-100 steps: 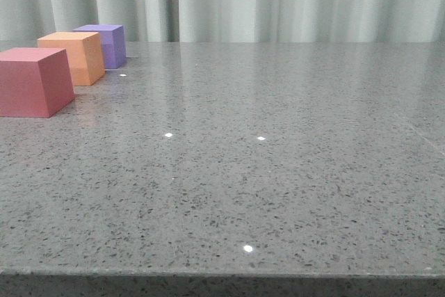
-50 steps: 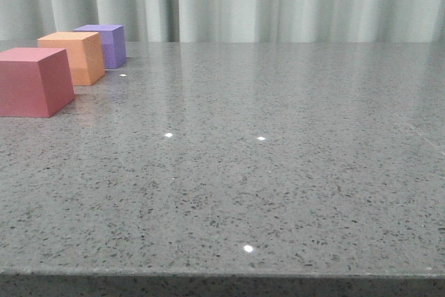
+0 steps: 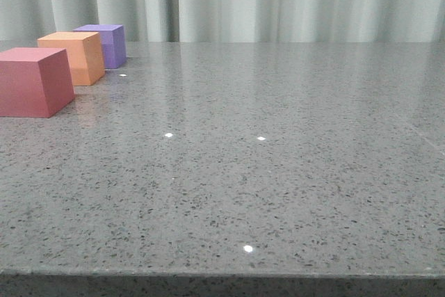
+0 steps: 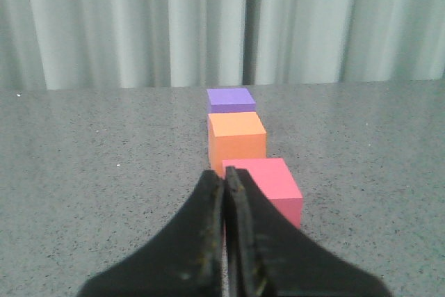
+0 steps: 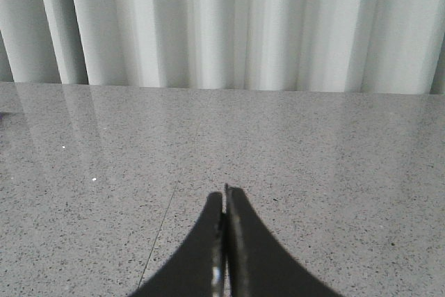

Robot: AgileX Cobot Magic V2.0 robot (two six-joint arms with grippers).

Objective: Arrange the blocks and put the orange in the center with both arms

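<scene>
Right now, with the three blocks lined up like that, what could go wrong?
1. The orange cube already sits between the purple cube and the red-pink cube, very close to both. A stray nudge could knock the row crooked.
2. The left claw is shut and close in front of the red-pink cube; moving forward, it might push that cube into the orange one.
3. The right claw sees no blocks, only gray table, so it can't help yet.

Left gripper: two matte black fingers, broad at base, curving to narrow tips; worn, lighter-flecked inner edges. Right gripper: same black curved shape, pale scuffing along inner seam.
</scene>
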